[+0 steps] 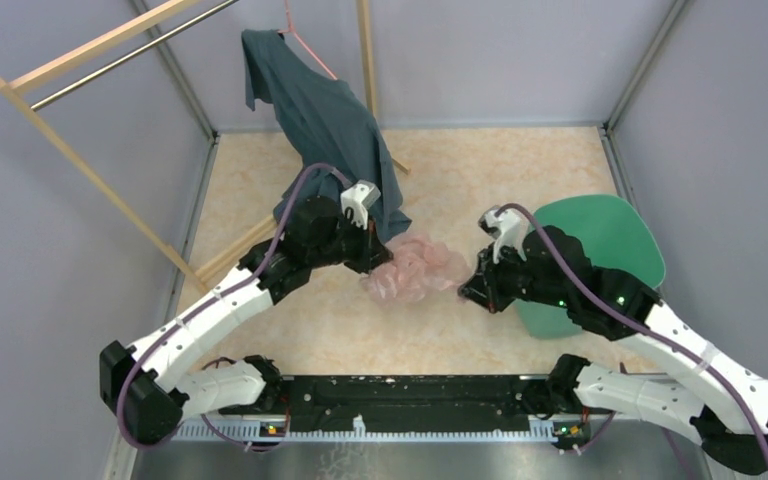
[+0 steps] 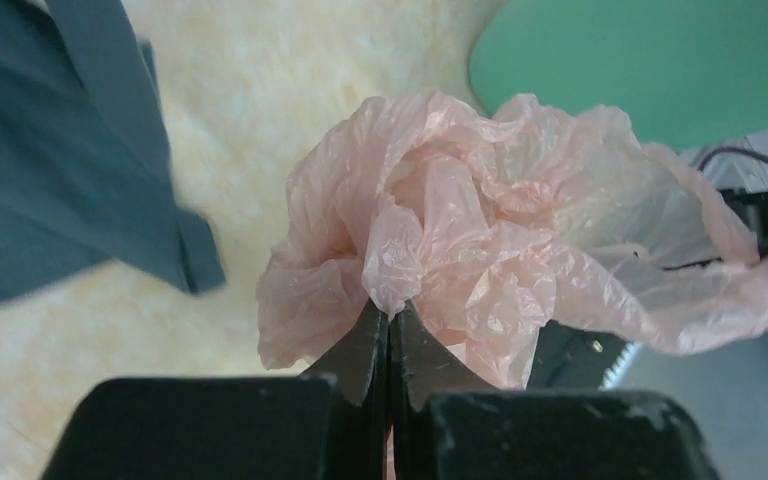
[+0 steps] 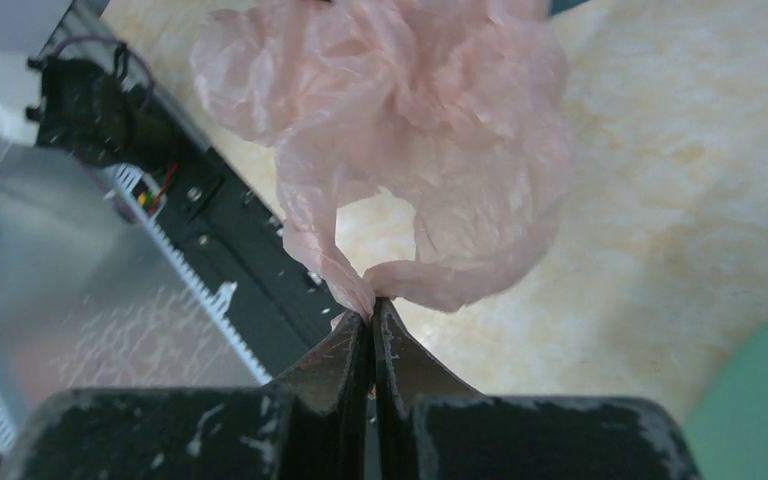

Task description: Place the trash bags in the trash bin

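A pale marbled desk is filling the walled cell. A wooden rack is standing along its far left side. A dark blue-grey shirt is hanging from the rack on a pink hanger, and its lower end is reaching down to just behind the left arm's wrist.

The green bin is sitting at the right of the desk. Its wide rim is showing above the right arm, which is crossing in front of its near side. The left arm is stretching from the near left corner toward the middle of the desk.

The pink bag is bunched into a wrinkled, glossy wad near the middle of the desk. It is lying between the two wrists, left of the bin and outside it. Whether it is touching the desk I cannot tell.

The left fingers are pressing tightly together on a fold at the bag's left edge, with no gap between them. The right fingers are likewise pinching closed on a thin twisted strand at the bag's right side, and the rest of the film is ballooning out beyond their tips.
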Controlling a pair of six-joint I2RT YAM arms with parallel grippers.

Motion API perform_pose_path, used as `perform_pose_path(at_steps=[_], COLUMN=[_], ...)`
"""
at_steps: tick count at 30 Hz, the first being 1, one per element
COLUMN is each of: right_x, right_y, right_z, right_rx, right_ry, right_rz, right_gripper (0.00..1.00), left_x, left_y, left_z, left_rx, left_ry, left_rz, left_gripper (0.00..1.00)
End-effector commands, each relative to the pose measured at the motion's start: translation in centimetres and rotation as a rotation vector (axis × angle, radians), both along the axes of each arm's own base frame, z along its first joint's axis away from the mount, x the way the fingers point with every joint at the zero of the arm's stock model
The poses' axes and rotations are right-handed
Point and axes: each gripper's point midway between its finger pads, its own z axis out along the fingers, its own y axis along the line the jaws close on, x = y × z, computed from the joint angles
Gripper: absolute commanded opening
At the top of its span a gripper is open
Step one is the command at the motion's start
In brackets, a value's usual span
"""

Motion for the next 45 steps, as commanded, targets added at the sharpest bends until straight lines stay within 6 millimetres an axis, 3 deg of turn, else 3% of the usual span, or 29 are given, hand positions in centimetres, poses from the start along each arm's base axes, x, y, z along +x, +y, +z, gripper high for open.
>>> perform_pose_path(at_steps=[1,3,6,8,10,13,16,21,25,31,33,36,38,43,45], right_x=[-4.5,-4.7,-2.9,-0.5,1.8,5.3,8.9,11.9,12.4,11.2,10.9,9.9,9.4,8.8,8.6], right_y=[2.9,3.7,4.1,3.4,2.0,0.2,-0.9,0.1,0.7,2.0,1.8,1.8,1.8,0.9,0.8], right_z=[-0.7,-1.5,-1.3,-1.2,-1.4,-1.8,-3.0,-3.9,-3.8,-3.7,-3.6,-3.3,-2.9,-1.7,-1.3], right_rx=[0.015,0.015,0.06,0.089,0.126,0.138,0.103,0.03,0.013,0.076,0.077,0.095,0.119,0.151,0.169], right_ry=[0.19,0.217,0.184,0.165,0.17,0.134,0.141,0.155,0.136,0.148,0.143,0.162,0.163,0.147,0.137], right_rz=[0.266,0.294,0.193,0.012,-0.177,-0.354,-0.485,-0.49,-0.454,-0.358,-0.356,-0.33,-0.32,-0.346,-0.349], right_gripper=[0.0,0.0,0.0,0.0,0.0,0.0,0.0,0.0,0.0,0.0,0.0,0.0,0.0,0.0,0.0], left_x=[-6.0,-6.7,-5.9,-5.0,-4.7,-5.2,-6.0,-8.9,-10.5,-11.0,-11.9,-12.1,-12.5,-11.2,-10.8], left_y=[1.0,2.3,5.5,8.1,9.8,10.5,9.8,4.9,0.9,-6.0,-9.2,-12.7,-13.9,-13.9,-13.6], left_z=[-4.5,-6.2,-7.9,-7.5,-6.3,-4.4,-3.3,-1.7,-3.2,-6.2,-5.7,-6.7,-8.1,-11.8,-13.1], left_rx=[0.042,0.052,0.063,0.073,0.044,-0.073,-0.215,-0.365,-0.357,-0.244,-0.224,-0.148,-0.047,0.189,0.23], left_ry=[0.431,0.46,0.41,0.369,0.334,0.308,0.291,0.365,0.49,0.433,0.372,0.326,0.292,0.192,0.191], left_rz=[-0.025,0.042,0.244,0.407,0.509,0.549,0.509,0.193,0.005,-0.019,-0.042,0.006,0.079,0.323,0.37], left_gripper=[0.0,0.1,0.47,0.8,0.97,0.98,0.98,0.98,0.98,0.98,0.98,0.98,0.98,0.98,0.91])
